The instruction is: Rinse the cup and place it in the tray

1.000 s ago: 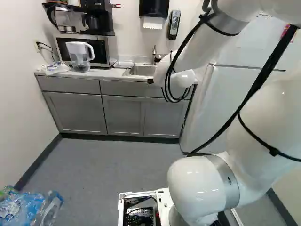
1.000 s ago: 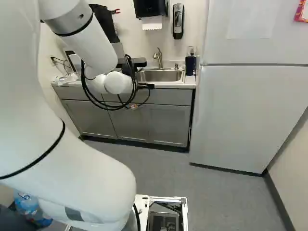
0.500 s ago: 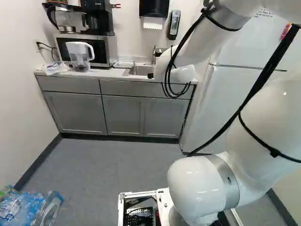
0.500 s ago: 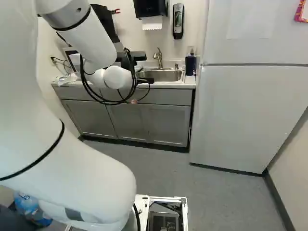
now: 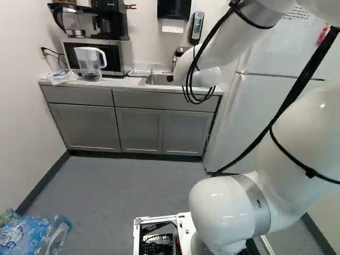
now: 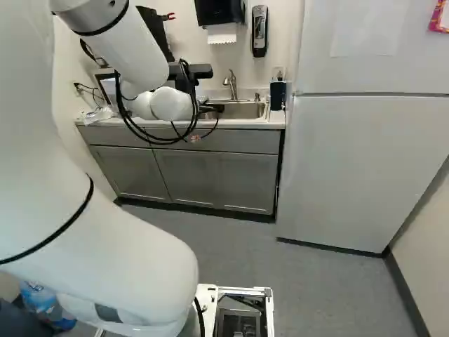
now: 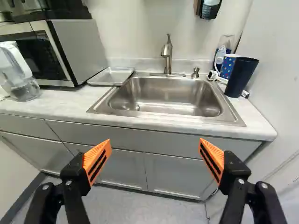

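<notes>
1. Your gripper (image 6: 212, 108) stands wide open, the sink (image 7: 168, 95) ahead at twelve o'clock.
2. Your tray (image 7: 111, 76) lies at eleven, just beside the sink.
3. At one o'clock you have a dark cup (image 7: 240, 77), probably yours, near a dotted blue cup (image 7: 227, 66).

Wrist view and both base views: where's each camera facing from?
Left base view: behind the arm, to its left, facing the counter; arm at right.
Right base view: behind, to its right, facing fridge and sink; arm at left.
Wrist view: on the wrist, facing sink; open end effector shows.
All share the sink.
</notes>
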